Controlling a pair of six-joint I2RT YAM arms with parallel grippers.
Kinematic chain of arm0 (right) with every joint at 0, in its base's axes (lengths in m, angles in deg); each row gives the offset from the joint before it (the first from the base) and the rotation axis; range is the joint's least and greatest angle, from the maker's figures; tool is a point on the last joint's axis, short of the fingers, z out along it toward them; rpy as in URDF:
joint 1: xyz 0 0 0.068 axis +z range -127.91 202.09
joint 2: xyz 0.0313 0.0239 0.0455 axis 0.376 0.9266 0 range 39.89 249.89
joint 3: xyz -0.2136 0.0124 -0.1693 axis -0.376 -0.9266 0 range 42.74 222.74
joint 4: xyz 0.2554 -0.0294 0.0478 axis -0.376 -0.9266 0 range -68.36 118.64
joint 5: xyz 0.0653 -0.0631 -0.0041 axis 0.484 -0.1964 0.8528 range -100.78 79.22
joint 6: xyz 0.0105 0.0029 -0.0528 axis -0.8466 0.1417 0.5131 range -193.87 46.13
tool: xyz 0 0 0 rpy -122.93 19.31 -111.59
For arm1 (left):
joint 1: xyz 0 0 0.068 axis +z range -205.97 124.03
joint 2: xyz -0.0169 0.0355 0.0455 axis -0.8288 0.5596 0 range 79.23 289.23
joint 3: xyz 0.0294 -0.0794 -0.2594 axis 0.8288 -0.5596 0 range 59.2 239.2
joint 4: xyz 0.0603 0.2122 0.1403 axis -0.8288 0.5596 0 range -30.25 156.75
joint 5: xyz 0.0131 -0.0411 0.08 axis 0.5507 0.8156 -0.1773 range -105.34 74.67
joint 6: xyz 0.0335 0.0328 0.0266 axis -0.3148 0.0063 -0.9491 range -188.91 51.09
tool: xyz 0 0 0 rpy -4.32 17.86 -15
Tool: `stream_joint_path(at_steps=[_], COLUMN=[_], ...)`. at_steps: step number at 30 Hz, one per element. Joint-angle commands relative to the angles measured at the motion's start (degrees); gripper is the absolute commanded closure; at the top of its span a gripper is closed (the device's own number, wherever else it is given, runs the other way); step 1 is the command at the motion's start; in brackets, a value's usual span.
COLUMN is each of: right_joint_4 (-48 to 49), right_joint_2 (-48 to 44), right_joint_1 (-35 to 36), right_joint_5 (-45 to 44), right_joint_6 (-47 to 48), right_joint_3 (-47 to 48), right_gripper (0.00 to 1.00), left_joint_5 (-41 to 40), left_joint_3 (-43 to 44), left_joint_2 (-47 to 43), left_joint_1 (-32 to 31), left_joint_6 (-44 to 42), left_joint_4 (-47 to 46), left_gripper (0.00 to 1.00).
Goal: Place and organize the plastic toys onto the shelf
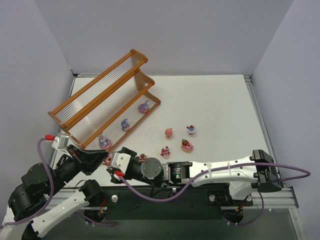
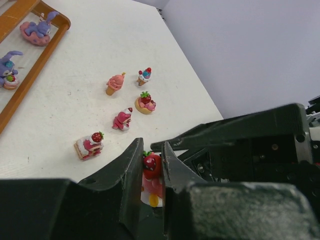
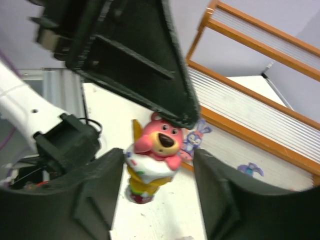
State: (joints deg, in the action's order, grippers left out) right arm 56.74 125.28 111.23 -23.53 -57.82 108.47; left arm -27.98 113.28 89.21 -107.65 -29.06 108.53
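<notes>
The left gripper was clamped narrowly on the pink bear figurine, near the low near end of the shelf. The toy's long axis lay along the fingers, head toward their tips. The right gripper stood open around it.

I can make out no lettering, label, brand mark or number anywhere in view. Nothing is readable on the pink bear toy, the shelf or the tabletop.
</notes>
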Motion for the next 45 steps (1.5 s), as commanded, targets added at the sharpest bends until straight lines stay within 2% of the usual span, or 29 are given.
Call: stream_joint_path(at_steps=[1, 4, 7, 17, 27, 39, 40, 44, 45], right_joint_4=[4.2, 4.2, 4.1, -2.2, -6.2, -9.9, -10.0, -9.9, -9.7], right_joint_2=[0.5, 0.0, -0.6, -1.3, 1.1, 5.2, 5.4, 5.5, 5.6], right_joint_1=[-2.0, -3.1, -4.5, -8.5, -10.0, -10.3, -10.3, -10.5, -10.4], right_joint_5=[-6.9, -6.9, -5.7, 7.2, 11.3, 10.9, 10.6, 9.9, 9.8], right_joint_6=[-4.4, -6.3, -8.1, -14.6, -18.3, -20.6, -20.7, -21.1, -21.2], right_joint_3=[1.5, 1.3, 0.8, 3.6, 7.4, 11.5, 11.4, 11.3, 11.3], right_gripper=[0.38, 0.23, 0.17, 0.18, 0.11, 0.19, 0.21, 0.40, 0.41], left_joint_5=[-1.7, -3.6, -4.1, -3.9, -4.3, -4.7, -4.7, -4.7, -4.7], left_joint_3=[0.5, 0.6, 1.0, 2.9, 3.3, 3.7, 3.7, 3.6, 3.5], left_joint_2=[1.9, 2.2, 3.0, 6.8, 7.2, 6.7, 6.6, 6.8, 6.8], left_joint_1=[-0.4, -0.4, -0.4, -0.4, -0.4, -0.4, -0.4, -0.4, -0.4], left_joint_6=[-3.8, -5.5, -6.9, -12.3, -14.5, -15.1, -15.2, -15.3, -15.3], left_joint_4=[-6.1, -6.9, -6.9, -5.5, -5.9, -5.8, -5.7, -5.5, -5.5], left_gripper=[1.00, 1.00, 1.00, 1.00, 1.00, 1.00, 1.00, 1.00, 1.00])
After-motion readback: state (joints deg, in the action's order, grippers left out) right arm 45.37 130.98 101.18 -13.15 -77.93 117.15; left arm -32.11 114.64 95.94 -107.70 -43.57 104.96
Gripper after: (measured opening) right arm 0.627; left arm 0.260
